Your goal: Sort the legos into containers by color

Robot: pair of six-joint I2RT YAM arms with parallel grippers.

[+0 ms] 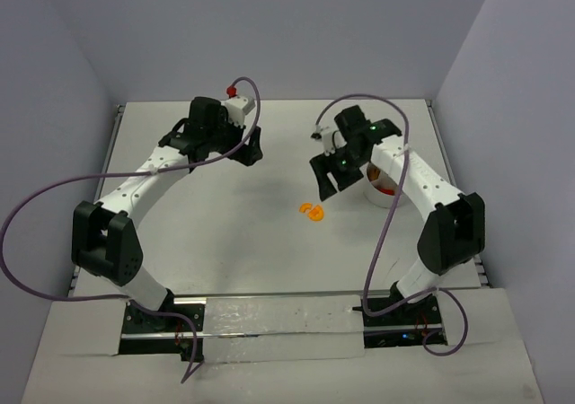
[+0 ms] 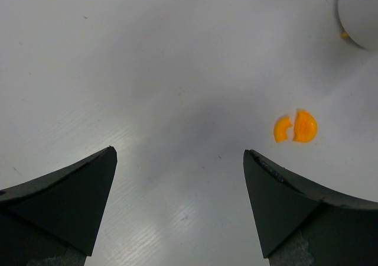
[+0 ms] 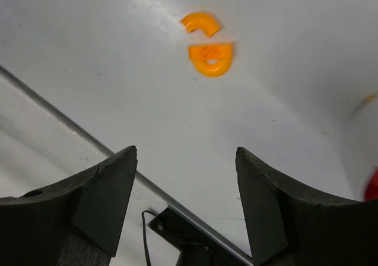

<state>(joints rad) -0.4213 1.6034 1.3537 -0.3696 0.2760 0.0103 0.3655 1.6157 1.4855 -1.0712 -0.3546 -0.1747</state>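
A robotics lab work cell: a white counter [image 1: 225, 224] boxed in by plain pale walls [image 1: 269, 27], with a left robot arm [image 1: 144, 178] and a right robot arm [image 1: 422, 184] bolted at its near edge, trailing purple cables [image 1: 388, 224].

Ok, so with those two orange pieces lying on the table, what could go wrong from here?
The two orange pieces lie almost touching, so the right fingers closing on one may nudge the other. Both are small and curved, so a pinch might slip. The white bowl sits close beside the right arm; a swing could bump it.
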